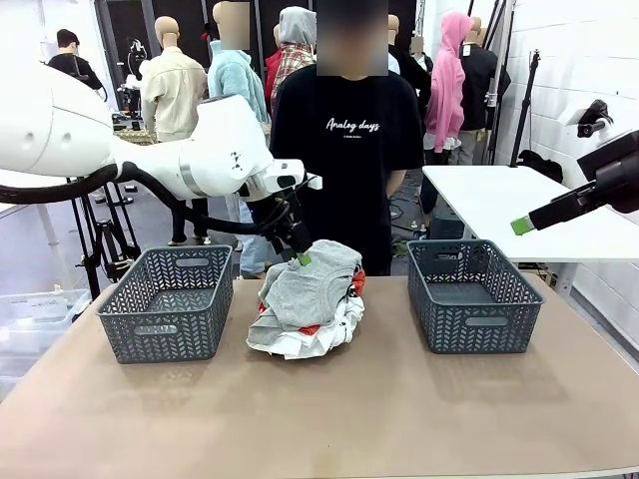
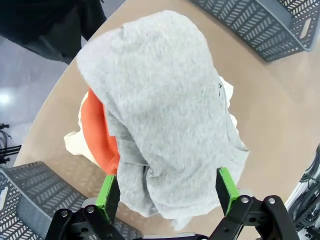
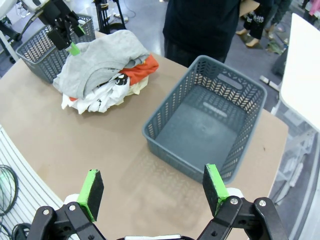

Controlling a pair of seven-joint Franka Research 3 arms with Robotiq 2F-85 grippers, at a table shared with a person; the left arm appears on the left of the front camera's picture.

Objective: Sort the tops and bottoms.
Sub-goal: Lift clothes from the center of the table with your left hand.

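Wide open and empty, the left end effector (image 2: 166, 192) hangs just over the grey garment (image 2: 160, 100) topping the heap (image 1: 305, 309) between the baskets (image 1: 165, 304) on the desk (image 1: 319, 419); soft, light and floppy, it likely pinches best at a raised fold, while the right end effector (image 3: 152, 187) gapes empty too.

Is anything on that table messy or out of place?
Only the clothes: a crumpled heap between the two baskets, a grey garment draped over an orange one and a white one. Nothing spilled or damaged.

Grey garment (image 2: 165, 100), red-orange T-shirt (image 2: 97, 132), white T-shirt (image 3: 100, 97) with black print.
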